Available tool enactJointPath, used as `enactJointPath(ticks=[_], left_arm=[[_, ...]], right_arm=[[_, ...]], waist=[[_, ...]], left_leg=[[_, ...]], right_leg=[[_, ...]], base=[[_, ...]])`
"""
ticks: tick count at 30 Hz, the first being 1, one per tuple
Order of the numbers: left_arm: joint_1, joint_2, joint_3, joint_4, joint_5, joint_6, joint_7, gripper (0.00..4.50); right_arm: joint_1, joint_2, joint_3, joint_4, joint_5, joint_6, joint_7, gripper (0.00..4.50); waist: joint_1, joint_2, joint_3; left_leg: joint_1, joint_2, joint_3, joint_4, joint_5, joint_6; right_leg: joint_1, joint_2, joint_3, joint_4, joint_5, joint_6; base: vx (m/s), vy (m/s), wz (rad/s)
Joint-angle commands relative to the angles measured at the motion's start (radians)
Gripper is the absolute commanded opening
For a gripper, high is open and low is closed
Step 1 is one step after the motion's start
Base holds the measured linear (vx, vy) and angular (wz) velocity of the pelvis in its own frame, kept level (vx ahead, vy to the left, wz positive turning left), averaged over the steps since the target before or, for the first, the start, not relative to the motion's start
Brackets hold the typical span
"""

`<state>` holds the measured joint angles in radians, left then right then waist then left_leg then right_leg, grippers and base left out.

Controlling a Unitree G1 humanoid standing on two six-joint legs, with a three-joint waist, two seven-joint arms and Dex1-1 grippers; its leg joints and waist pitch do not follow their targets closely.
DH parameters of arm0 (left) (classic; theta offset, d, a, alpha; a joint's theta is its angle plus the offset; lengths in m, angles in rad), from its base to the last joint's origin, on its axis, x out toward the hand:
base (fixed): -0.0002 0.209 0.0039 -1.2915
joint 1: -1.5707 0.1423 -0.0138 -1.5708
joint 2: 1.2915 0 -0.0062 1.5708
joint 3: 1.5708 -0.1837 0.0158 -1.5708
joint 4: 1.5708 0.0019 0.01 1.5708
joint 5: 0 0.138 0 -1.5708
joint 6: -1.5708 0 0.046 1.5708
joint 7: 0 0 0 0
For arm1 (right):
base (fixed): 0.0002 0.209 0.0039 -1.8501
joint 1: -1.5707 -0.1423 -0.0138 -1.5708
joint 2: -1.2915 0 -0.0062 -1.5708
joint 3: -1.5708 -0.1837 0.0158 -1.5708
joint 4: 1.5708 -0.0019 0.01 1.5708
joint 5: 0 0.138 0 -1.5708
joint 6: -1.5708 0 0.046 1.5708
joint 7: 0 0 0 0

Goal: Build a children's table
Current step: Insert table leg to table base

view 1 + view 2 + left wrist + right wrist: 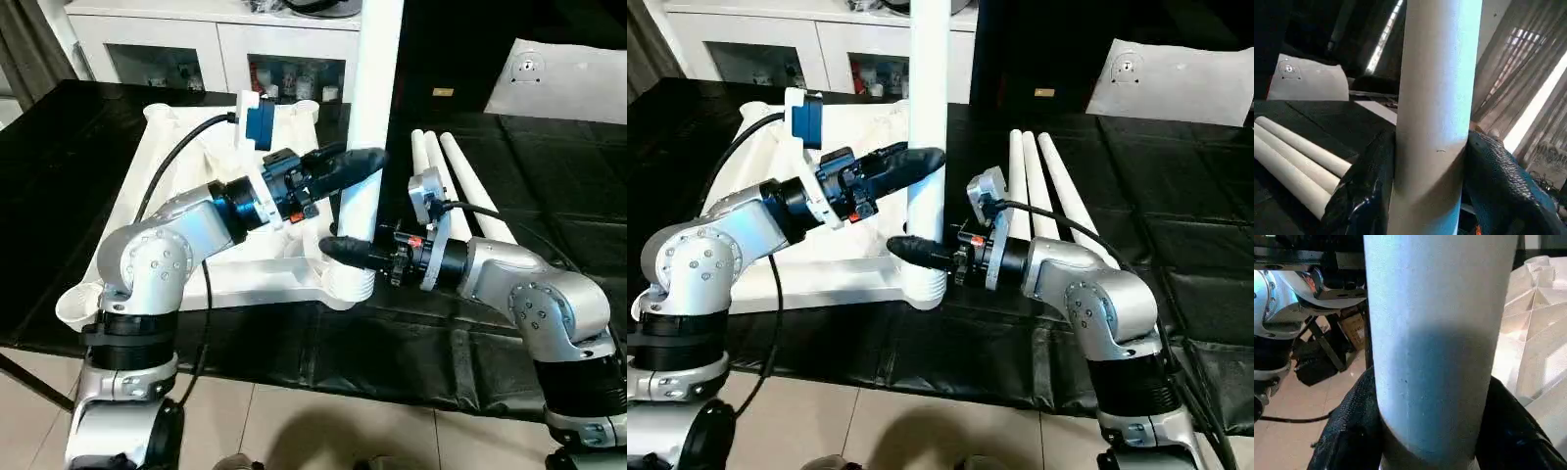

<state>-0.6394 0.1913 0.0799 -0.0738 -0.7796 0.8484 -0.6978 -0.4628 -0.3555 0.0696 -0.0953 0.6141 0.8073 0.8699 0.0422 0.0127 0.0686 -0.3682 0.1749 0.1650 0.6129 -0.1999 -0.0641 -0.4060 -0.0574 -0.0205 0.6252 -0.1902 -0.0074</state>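
I see the white table top (186, 186) lying upside down on the black surface, ribbed underside up, its rounded corner sockets showing at the corners. One white leg (372, 117) is held upright above the near corner socket (351, 284) on my right side, rising past the top of the head views. Three more legs (1043, 186) lie side by side on the black surface, just to the right of the top, all white and tapered.

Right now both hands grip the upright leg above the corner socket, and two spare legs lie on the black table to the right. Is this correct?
Not quite: three spare legs lie there, as the right eye view shows. Both the left hand and right hand do grip the upright leg above the corner socket.
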Motion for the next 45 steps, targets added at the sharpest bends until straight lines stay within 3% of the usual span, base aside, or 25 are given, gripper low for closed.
enactJointPath(ticks=[1, 7, 11, 14, 18, 22, 23, 24, 32, 39, 45], left_arm=[[0.0, 0.008, -0.029, -0.027, 0.01, 0.002, -0.022, 1.88], [0.014, 0.019, -0.045, -0.042, 0.002, -0.002, -0.042, 1.85], [0.031, 0.057, -0.108, -0.059, 0.084, -0.093, -0.092, 1.85], [0.043, 0.056, -0.106, -0.062, 0.08, -0.104, -0.109, 1.85], [0.02, 0.018, -0.047, -0.031, 0.031, -0.041, -0.013, 1.84], [-0.007, -0.007, -0.014, 0.026, 0.053, -0.067, 0.065, 1.84], [-0.011, -0.009, -0.014, 0.041, 0.071, -0.078, 0.081, 1.84], [-0.011, -0.009, -0.013, 0.044, 0.075, -0.081, 0.085, 1.84], [-0.042, -0.027, -0.005, 0.085, 0.189, -0.109, 0.258, 1.84], [-0.065, -0.054, -0.005, 0.075, 0.231, -0.106, 0.358, 1.84], [-0.083, -0.096, 0.015, 0.074, 0.247, -0.08, 0.464, 1.84]], right_arm=[[0.0, -0.006, 0.004, 0.004, -0.016, -0.019, -0.008, 1.93], [0.002, -0.007, 0.011, 0.006, -0.028, -0.03, -0.007, 1.93], [0.0, -0.012, 0.018, 0.013, -0.047, -0.052, -0.014, 1.93], [-0.004, -0.012, 0.016, 0.017, -0.045, -0.059, -0.014, 1.93], [-0.009, -0.016, 0.024, 0.023, -0.074, -0.084, -0.023, 1.93], [-0.025, -0.005, 0.013, 0.053, -0.094, -0.097, -0.06, 1.93], [-0.028, 0.0, 0.007, 0.057, -0.093, -0.097, -0.07, 2.48], [-0.029, 0.002, 0.005, 0.058, -0.092, -0.097, -0.073, 2.62], [-0.041, 0.062, -0.003, 0.06, -0.133, -0.112, -0.198, 3.09], [-0.041, 0.156, -0.016, 0.046, -0.143, -0.061, -0.354, 3.2], [-0.066, 0.265, -0.089, 0.061, -0.132, 0.024, -0.535, 3.3]], waist=[[0.004, -0.012, -0.078], [0.004, -0.013, -0.079], [0.004, -0.013, -0.077], [0.002, -0.012, -0.077], [0.001, -0.013, -0.078], [0.001, -0.014, -0.078], [0.002, -0.016, -0.078], [0.002, -0.019, -0.079], [-0.004, -0.019, -0.08], [-0.003, -0.021, -0.078], [-0.006, -0.019, -0.078]], left_leg=[[0.001, 0.029, -0.002, -0.059, -0.064, 0.035], [0.0, 0.03, -0.003, -0.059, -0.058, 0.034], [0.001, 0.033, -0.004, -0.061, -0.064, 0.038], [0.001, 0.031, -0.002, -0.06, -0.066, 0.03], [0.0, 0.03, -0.001, -0.058, -0.066, 0.025], [0.001, 0.028, -0.001, -0.057, -0.072, 0.028], [0.0, 0.028, -0.002, -0.058, -0.071, 0.031], [0.0, 0.028, -0.001, -0.057, -0.068, 0.033], [-0.001, 0.028, -0.002, -0.056, -0.052, 0.034], [0.001, 0.028, -0.002, -0.059, -0.058, 0.021], [0.001, 0.027, -0.003, -0.061, -0.061, 0.004]], right_leg=[[0.064, -0.055, 0.033, -0.071, -0.138, -0.217], [0.064, -0.055, 0.033, -0.069, -0.137, -0.215], [0.062, -0.057, 0.033, -0.072, -0.154, -0.205], [0.063, -0.056, 0.034, -0.07, -0.15, -0.206], [0.064, -0.055, 0.034, -0.068, -0.137, -0.217], [0.063, -0.053, 0.034, -0.072, -0.155, -0.213], [0.064, -0.054, 0.033, -0.072, -0.156, -0.212], [0.064, -0.054, 0.034, -0.071, -0.154, -0.21], [0.062, -0.053, 0.032, -0.071, -0.14, -0.202], [0.06, -0.055, 0.033, -0.071, -0.153, -0.197], [0.058, -0.053, 0.034, -0.07, -0.156, -0.186]], base=[[0.0, 0.0, 0.0], [0.0, 0.0, 0.0], [0.0, 0.0, 0.0], [0.0, 0.0, 0.0], [0.0, 0.0, 0.0], [0.0, 0.0, 0.0], [0.0, 0.0, 0.0], [0.0, 0.0, 0.0], [0.0, 0.0, 0.0], [0.0, 0.0, 0.0], [0.0, 0.0, 0.0]])
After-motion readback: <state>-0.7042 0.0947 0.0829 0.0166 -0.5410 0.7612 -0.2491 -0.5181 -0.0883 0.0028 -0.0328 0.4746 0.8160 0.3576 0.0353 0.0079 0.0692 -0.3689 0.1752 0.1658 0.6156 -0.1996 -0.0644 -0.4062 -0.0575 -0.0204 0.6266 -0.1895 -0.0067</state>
